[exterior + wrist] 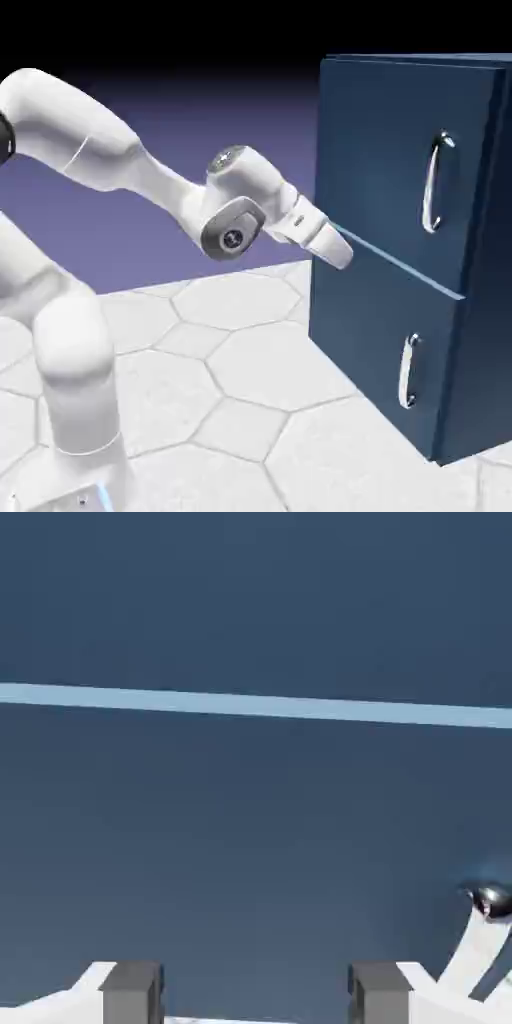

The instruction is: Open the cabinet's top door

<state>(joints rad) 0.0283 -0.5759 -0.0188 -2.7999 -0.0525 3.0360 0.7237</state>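
Note:
The cabinet [480, 350] stands at the right of the exterior view, dark navy with two front panels. The top door [385, 140] is the taller upper panel; it lies flush and carries a long silver bar handle [435, 185]. My gripper [341, 250] hangs by the cabinet's left front edge, level with the light blue seam [400, 265] between the panels and well left of the handle. In the hand view the gripper [255, 997] is open, with only navy panel between its grey fingertips [130, 990]. The light blue seam [256, 705] crosses that view above them.
The shorter lower panel [370, 350] has a small silver handle [408, 370]. A rounded silver handle end [490, 902] shows at the hand view's lower right; which handle it belongs to I cannot tell. The white hex-tiled floor [240, 380] spreads out before the cabinet.

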